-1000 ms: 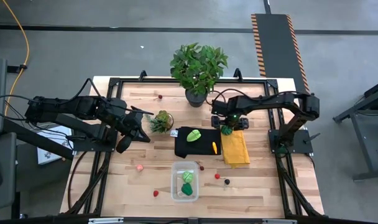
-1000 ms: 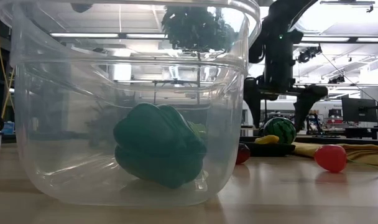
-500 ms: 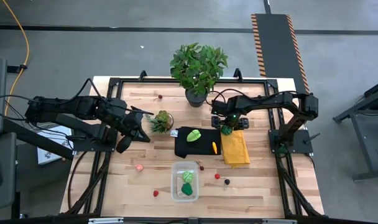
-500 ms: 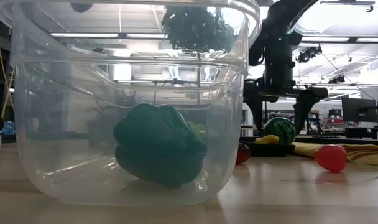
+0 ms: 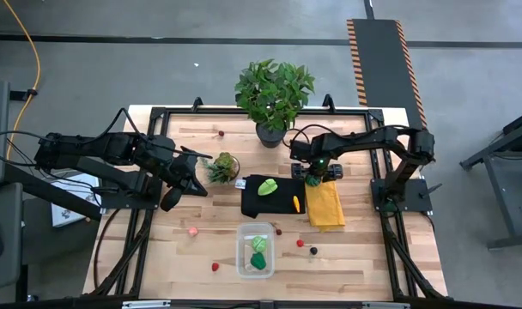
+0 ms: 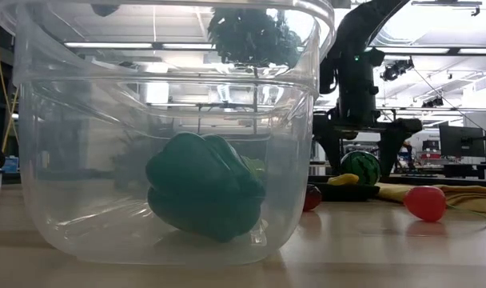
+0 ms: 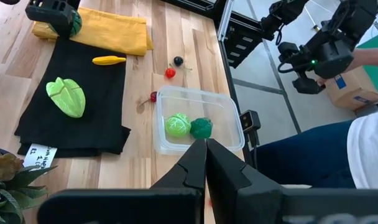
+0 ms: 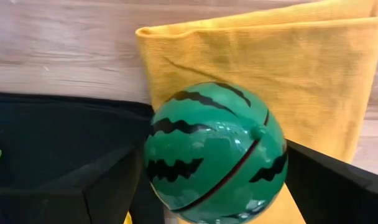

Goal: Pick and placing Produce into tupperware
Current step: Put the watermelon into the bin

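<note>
The right pincer (image 5: 313, 178) sits at the far end of the folded yellow cloth (image 5: 326, 204), where that cloth meets the black cloth (image 5: 273, 196). Its fingers (image 8: 108, 180) stand wide, one on each side of a toy watermelon (image 8: 215, 151), a round green ball with dark zigzag stripes. The watermelon rests on the yellow cloth at its edge next to the black cloth (whether the fingers actually press on it cannot be told from the wrist view). In the low view the same watermelon (image 6: 360, 168) shows between the two dark fingers, down at cloth level.

The clear tupperware (image 5: 255, 250) stands on the wooden table (image 5: 355, 257) near its front edge, in front of the black cloth. Inside it lie a dark green toy pepper (image 6: 203, 186) and a lime-green piece (image 7: 177, 125).

On the black cloth lie a lime-green leafy vegetable (image 5: 267, 186) and a small yellow piece (image 5: 296, 203). A red piece (image 5: 300, 243) and a dark one (image 5: 313, 251) lie on the bare wood just right of the tupperware; a pink piece (image 5: 192, 231) lies to its left.

The left pincer (image 7: 206, 155), fully closed and holding nothing, waits over the left side of the table beside the small succulent (image 5: 222, 166). A large potted plant (image 5: 273, 94) stands at the far edge.
</note>
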Available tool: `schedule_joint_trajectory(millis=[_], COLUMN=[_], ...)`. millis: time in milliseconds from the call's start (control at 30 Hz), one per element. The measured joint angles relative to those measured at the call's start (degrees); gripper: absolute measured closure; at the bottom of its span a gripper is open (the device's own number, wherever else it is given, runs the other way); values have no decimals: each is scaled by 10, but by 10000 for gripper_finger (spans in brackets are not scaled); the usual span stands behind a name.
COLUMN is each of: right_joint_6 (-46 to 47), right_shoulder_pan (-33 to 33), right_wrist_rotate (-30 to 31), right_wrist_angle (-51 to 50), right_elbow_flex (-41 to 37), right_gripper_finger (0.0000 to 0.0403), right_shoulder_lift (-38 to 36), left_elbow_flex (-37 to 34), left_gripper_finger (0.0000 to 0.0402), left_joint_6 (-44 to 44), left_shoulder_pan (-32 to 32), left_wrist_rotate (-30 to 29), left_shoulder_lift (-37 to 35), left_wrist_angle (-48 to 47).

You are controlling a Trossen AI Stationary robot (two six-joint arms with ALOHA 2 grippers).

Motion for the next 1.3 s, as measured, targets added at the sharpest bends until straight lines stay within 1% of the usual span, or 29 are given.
schedule_joint_trajectory(millis=[333, 667, 900, 1300], right_joint_6=[-4, -4, -4, -12], right_shoulder_pan=[-1, -1, -1, -1], right_wrist_rotate=[0, -1, -3, -4], right_wrist_angle=[2, 2, 2, 2], right_elbow_flex=[0, 0, 0, 0], right_gripper_finger=[51, 92, 111, 120], right_shoulder_lift=[0, 0, 0, 0], left_elbow_flex=[0, 0, 0, 0], left_gripper_finger=[401, 401, 401, 401], left_joint_6=[0, 0, 0, 0], left_shoulder_pan=[0, 0, 0, 0], left_wrist_rotate=[0, 0, 0, 0], left_shoulder_lift=[0, 0, 0, 0], left_wrist_angle=[0, 0, 0, 0])
